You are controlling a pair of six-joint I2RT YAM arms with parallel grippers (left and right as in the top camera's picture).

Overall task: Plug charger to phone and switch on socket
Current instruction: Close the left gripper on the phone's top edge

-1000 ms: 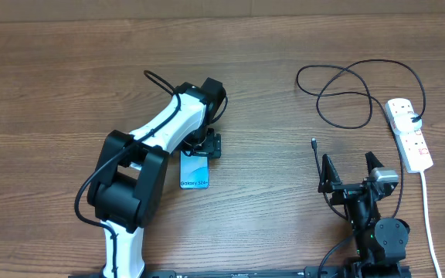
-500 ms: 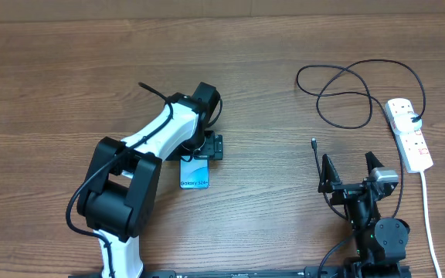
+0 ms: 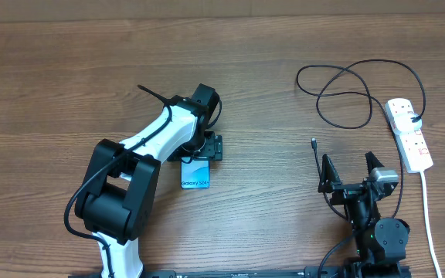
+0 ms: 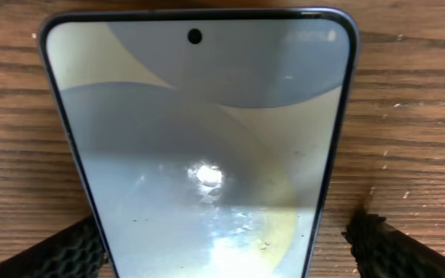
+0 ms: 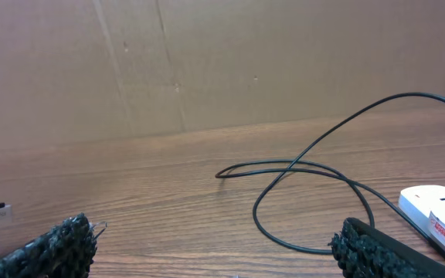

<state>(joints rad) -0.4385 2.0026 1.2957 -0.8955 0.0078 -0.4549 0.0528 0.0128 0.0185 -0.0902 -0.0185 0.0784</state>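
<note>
The left end effector [image 3: 199, 157] has settled over the phone [image 3: 195, 176], left of the surface's centre, fingers apart astride its upper end; a grasp looks imminent. The right end effector [image 3: 351, 168] gapes beside the unplugged charger [image 3: 354, 93], near the right-edge socket [image 3: 408, 133].

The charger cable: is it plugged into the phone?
Not plugged: the charger tip lies bare on the table, apart from the phone.

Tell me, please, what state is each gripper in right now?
Left gripper: open, one finger on each side of the phone, not clamped on it.
Right gripper: open, holding nothing.
</note>
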